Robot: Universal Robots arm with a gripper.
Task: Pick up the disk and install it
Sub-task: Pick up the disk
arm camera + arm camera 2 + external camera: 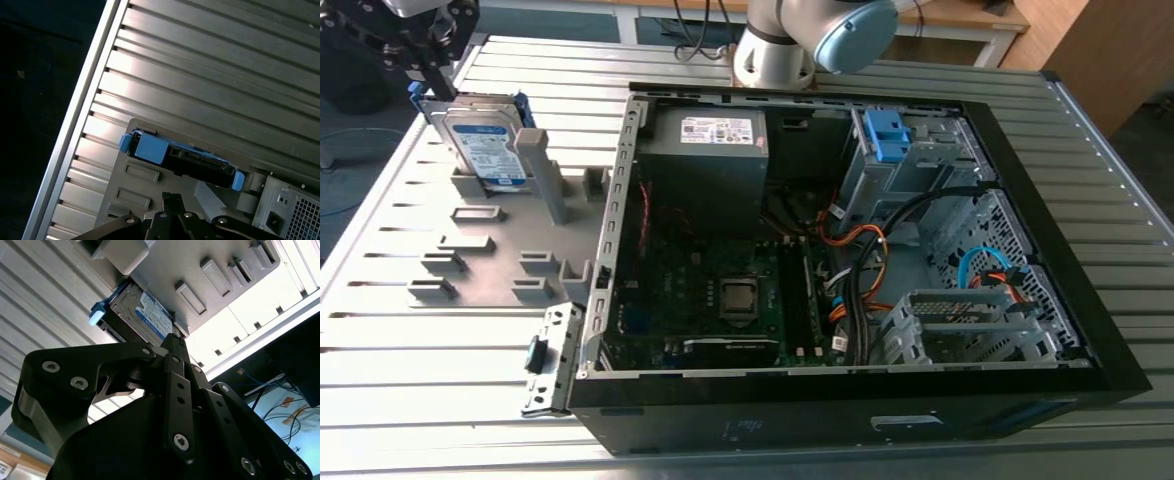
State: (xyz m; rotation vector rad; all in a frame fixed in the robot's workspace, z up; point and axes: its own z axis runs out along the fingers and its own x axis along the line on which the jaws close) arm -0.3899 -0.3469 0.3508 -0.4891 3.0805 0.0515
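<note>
Exterior view first: the disk (487,145) is being held upright on its edge in a slot of the grey holder (494,240), in the upper part of the exterior view's left. It is well apart from the open computer case (881,410) in the middle of the frame. The gripper (440,85) is being carried directly over the disk's top edge, either touching it or just above it. Which of the two cannot be told, but the jaws are together, with nothing between them. A risk is being posed by the holder's tall post (544,175) just beside the disk: a lift made off the vertical is judged likely to jam the blue frame against it. Inside the case, loose cables (854,250) are lying near the drive bay (921,160), so snagging is judged possible there.

Second wrist view: the gripper (175,342) is being seen close against one corner of the disk (145,315), whose label is being turned toward the camera. A hold taken so near a corner is judged liable to let the disk swing or slip.

First wrist view: the disk (185,157) is being seen edge-on in the holder (145,185) on the ribbed table (210,60), with the gripper (172,200) near its long side. Contact is not being shown. A closure made off-centre is judged likely to push the thin disk sideways in its slot and wedge it.
</note>
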